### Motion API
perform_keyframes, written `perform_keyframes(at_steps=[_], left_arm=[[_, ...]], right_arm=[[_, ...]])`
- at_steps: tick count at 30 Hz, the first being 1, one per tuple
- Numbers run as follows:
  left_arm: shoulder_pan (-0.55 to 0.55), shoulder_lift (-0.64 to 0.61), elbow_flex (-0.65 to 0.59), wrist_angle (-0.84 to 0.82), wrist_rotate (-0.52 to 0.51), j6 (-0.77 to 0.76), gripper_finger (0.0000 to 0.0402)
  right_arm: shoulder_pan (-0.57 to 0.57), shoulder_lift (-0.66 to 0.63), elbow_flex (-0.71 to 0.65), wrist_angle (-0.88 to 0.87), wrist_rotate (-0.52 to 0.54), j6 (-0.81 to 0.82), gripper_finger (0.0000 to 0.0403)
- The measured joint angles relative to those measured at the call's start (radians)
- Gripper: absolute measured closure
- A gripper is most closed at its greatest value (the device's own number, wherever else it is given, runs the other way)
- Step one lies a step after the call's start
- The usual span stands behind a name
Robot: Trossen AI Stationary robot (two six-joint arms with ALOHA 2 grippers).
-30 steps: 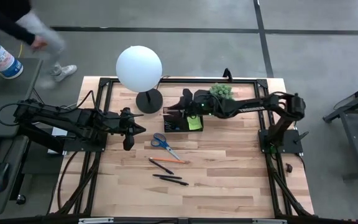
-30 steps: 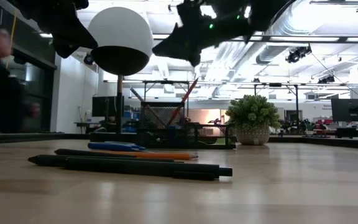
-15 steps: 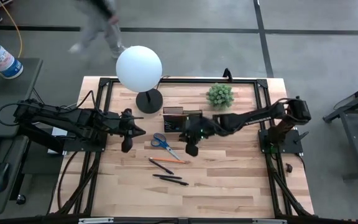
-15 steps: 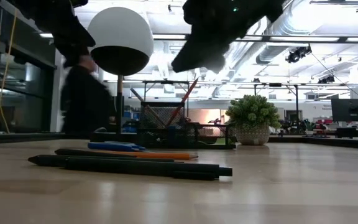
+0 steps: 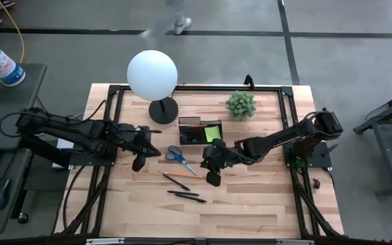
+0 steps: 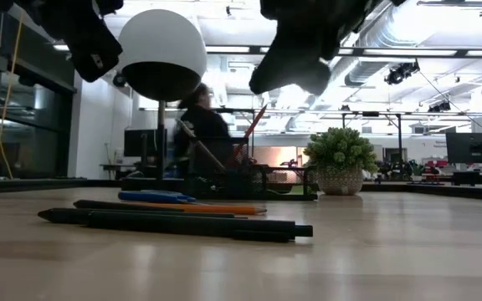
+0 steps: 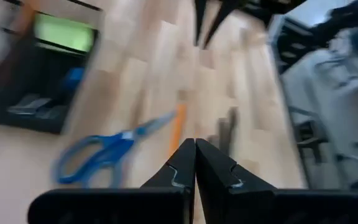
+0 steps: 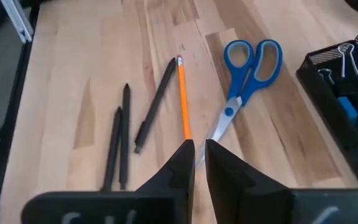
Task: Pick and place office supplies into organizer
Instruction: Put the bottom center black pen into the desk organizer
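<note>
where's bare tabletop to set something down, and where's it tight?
Free: the table right of the pens, and its front edge. Crowded: the middle, where scissors, pencil and pens lie between the left gripper and right gripper.

Blue-handled scissors (image 5: 176, 156), an orange pencil (image 5: 184, 176) and three black pens (image 5: 184, 194) lie flat mid-tabletop, while the black organizer (image 5: 199, 132), holding a green sticky-note pad (image 5: 212, 132), sits nearer the far edge.

Grey concrete floor (image 5: 332, 61) surrounds the wooden table (image 5: 250, 197).
</note>
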Motion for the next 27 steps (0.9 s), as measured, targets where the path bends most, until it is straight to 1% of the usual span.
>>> perform_keyframes(at_steps=[7,10,13,17,21,23,25,27], left_arm=[[0.000,0.111,0.000,0.068,0.211,-0.141,0.0401],[-0.019,0.153,0.000,0.109,0.251,-0.176,0.0401],[-0.065,0.189,0.000,0.182,0.257,-0.175,0.0401],[-0.145,0.233,0.000,0.254,0.255,-0.176,0.0401],[-0.218,0.264,0.000,0.283,0.212,-0.159,0.0401],[-0.241,0.272,0.000,0.285,0.188,-0.143,0.0401],[-0.255,0.283,0.000,0.286,0.166,-0.133,0.0401],[-0.261,0.286,0.000,0.271,0.166,-0.129,0.0401]], right_arm=[[0.115,0.000,0.000,0.069,0.192,0.100,0.0379],[0.164,0.007,0.000,0.110,0.250,0.131,0.0376],[0.213,0.031,0.000,0.142,0.281,0.172,0.0375],[0.271,0.083,0.000,0.209,0.282,0.232,0.0379],[0.316,0.142,0.000,0.287,0.289,0.291,0.0378],[0.336,0.176,0.000,0.325,0.313,0.306,0.0378],[0.350,0.210,0.006,0.325,0.339,0.307,0.0378],[0.357,0.249,0.031,0.301,0.348,0.307,0.0379]])
